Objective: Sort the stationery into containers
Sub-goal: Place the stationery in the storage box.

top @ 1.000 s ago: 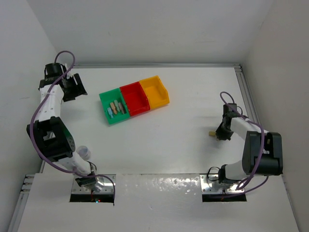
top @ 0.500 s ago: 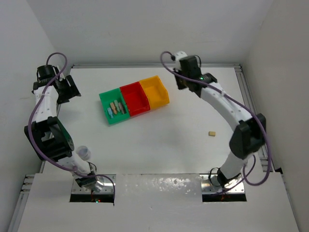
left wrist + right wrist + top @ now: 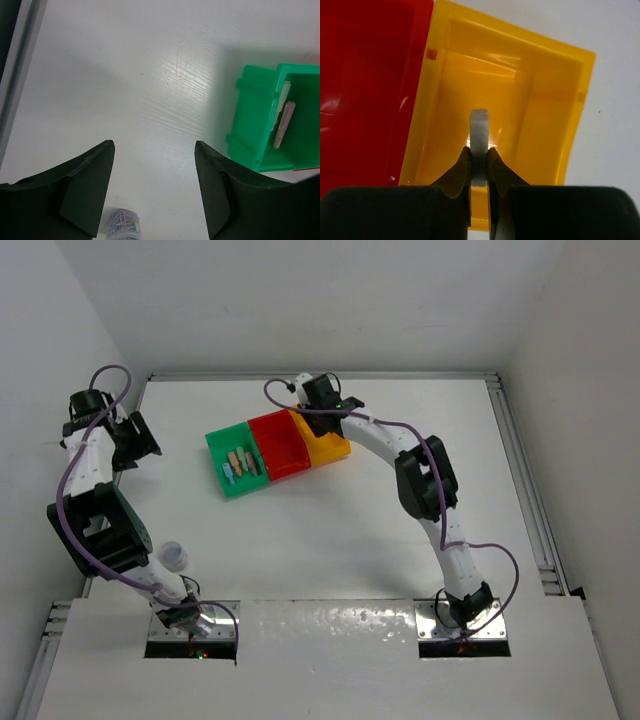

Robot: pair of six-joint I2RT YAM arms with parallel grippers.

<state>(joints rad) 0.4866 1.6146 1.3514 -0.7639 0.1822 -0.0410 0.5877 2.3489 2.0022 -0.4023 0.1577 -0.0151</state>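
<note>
A thin, flat, pale whitish piece of stationery (image 3: 479, 125) is pinched edge-on between the closed fingers of the right hand (image 3: 479, 165). It is held directly above the open yellow-orange plastic bin (image 3: 550, 115), which is joined to the red plastic bin (image 3: 365, 75). Only part of the piece is gripped; its far end projects past the fingertips.

The piece is judged to be very light and fairly stiff, since no bending is seen under the pinch. Its smooth faces may be slippery, so a grip across the flat faces, as held here, is judged best. A hold on the narrow edges would be likely to let it twist out. A short drop into the bin is unlikely to harm it.

The left hand (image 3: 154, 150) is held open and empty over the white counter (image 3: 125, 75), beside the green plastic bin (image 3: 255, 115). Short orange, tan and bluish sticks (image 3: 240, 461) are already laid in that bin.
</note>
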